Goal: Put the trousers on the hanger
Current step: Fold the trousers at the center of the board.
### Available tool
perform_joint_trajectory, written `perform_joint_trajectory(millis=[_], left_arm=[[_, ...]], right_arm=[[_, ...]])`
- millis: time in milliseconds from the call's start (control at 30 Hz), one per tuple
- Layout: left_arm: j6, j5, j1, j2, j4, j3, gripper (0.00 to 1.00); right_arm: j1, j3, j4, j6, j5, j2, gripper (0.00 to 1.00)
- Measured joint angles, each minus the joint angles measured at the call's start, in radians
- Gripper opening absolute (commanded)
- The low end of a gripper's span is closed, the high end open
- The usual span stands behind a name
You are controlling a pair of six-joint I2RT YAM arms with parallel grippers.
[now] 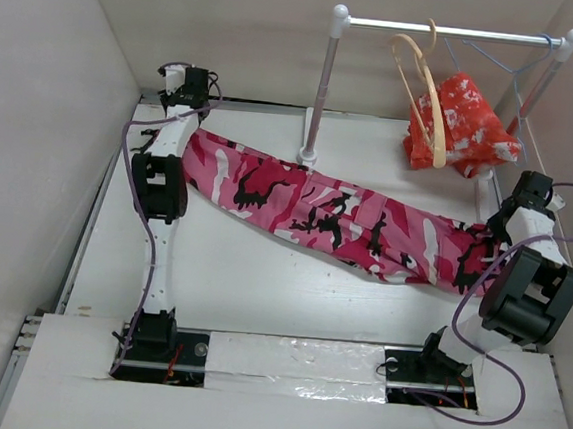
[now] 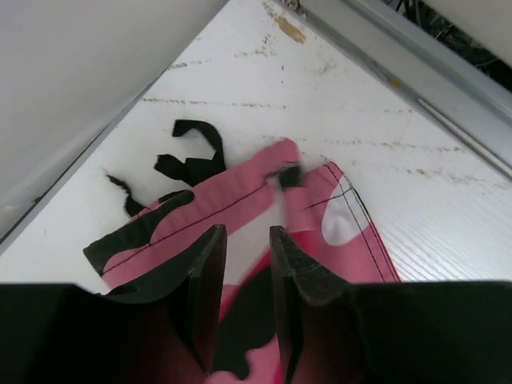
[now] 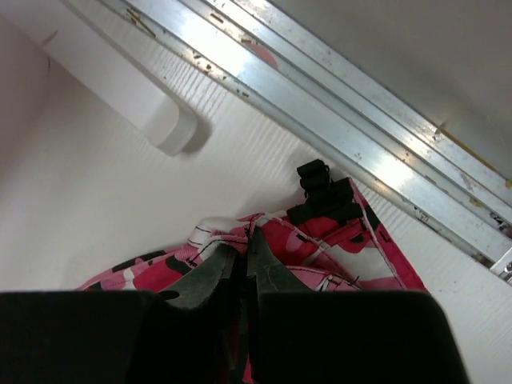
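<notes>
The camouflage trousers [image 1: 337,214] lie stretched diagonally across the table, from back left to right. My left gripper [image 1: 196,126] is at their left end. In the left wrist view its jaws [image 2: 246,232] stand slightly apart over the pink and black hem [image 2: 320,208], with fabric showing in the gap. My right gripper [image 1: 488,232] is at the right end. In the right wrist view it [image 3: 244,236] is shut on the waistband edge [image 3: 336,240]. The tan wooden hanger [image 1: 432,97] hangs on the rack rail, apart from both grippers.
A white rack post [image 1: 321,87] stands just behind the trousers. A red-orange garment with white blotches [image 1: 465,125] and a thin wire hanger [image 1: 510,68] hang on the rail. Walls close in on left, back and right. A metal rail [image 3: 336,120] runs along the table edge.
</notes>
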Motion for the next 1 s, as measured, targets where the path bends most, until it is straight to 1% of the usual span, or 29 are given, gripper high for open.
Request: perform_joint_trajectory(millis=[33,67,100,133,167,200,233,267,300,367,433,533,633,667,700,767,833,900,933,1000], left_arm=[[0.005,-0.001,0.0,0.011,0.006,0.0,0.3],[0.014,-0.002,0.0,0.022,0.011,0.0,0.39],[0.022,-0.002,0.0,0.028,0.019,-0.001,0.44],[0.031,-0.002,-0.001,0.034,0.027,-0.003,0.48],[0.035,-0.002,-0.002,0.034,0.034,-0.005,0.55],[0.042,-0.002,-0.002,0.034,0.042,-0.007,0.58],[0.045,-0.003,-0.002,0.034,0.054,-0.008,0.6],[0.046,-0.002,-0.002,0.034,0.066,-0.01,0.6],[0.046,-0.002,-0.002,0.032,0.082,-0.02,0.6],[0.044,0.002,0.0,0.021,0.095,-0.058,0.61],[0.037,0.013,0.002,-0.007,0.109,-0.131,0.64],[0.015,0.043,0.009,-0.09,0.121,-0.291,0.64],[-0.01,0.081,0.035,-0.226,0.143,-0.493,0.64],[-0.019,0.092,0.048,-0.273,0.147,-0.552,0.64],[-0.029,0.109,0.065,-0.327,0.161,-0.616,0.64],[-0.052,0.146,0.109,-0.419,0.168,-0.712,0.64],[-0.073,0.182,0.15,-0.477,0.171,-0.762,0.64],[-0.089,0.207,0.186,-0.501,0.179,-0.791,0.65],[-0.096,0.221,0.197,-0.506,0.189,-0.81,0.65],[-0.104,0.259,0.203,-0.512,0.221,-0.869,0.67]], right_arm=[[0.0,0.009,0.004,0.0,0.01,0.011,0.14],[0.0,0.014,0.008,0.0,0.016,0.018,0.18],[0.0,0.018,0.011,0.0,0.023,0.022,0.23],[0.0,0.019,0.015,0.0,0.03,0.022,0.37],[0.0,0.02,0.021,0.001,0.035,0.022,0.44],[0.001,0.025,0.023,0.0,0.041,0.022,0.51],[0.003,0.031,0.026,0.002,0.042,0.022,0.59],[0.006,0.036,0.029,0.006,0.047,0.02,0.75],[0.012,0.04,0.034,0.011,0.047,0.016,0.81],[0.03,0.042,0.041,0.022,0.044,-0.006,0.94],[0.058,0.03,0.061,0.031,0.031,-0.062,0.95],[0.105,-0.067,0.151,0.055,-0.018,-0.236,0.95],[0.138,-0.232,0.27,0.072,-0.097,-0.481,0.83],[0.146,-0.296,0.304,0.076,-0.124,-0.568,0.57],[0.153,-0.362,0.34,0.076,-0.15,-0.653,0.37],[0.164,-0.481,0.397,0.085,-0.201,-0.789,0.04],[0.171,-0.579,0.419,0.088,-0.261,-0.898,0.03],[0.172,-0.64,0.419,0.077,-0.333,-0.975,0.05],[0.173,-0.653,0.419,0.069,-0.368,-0.996,0.11],[0.174,-0.666,0.424,0.038,-0.439,-1.022,0.17]])
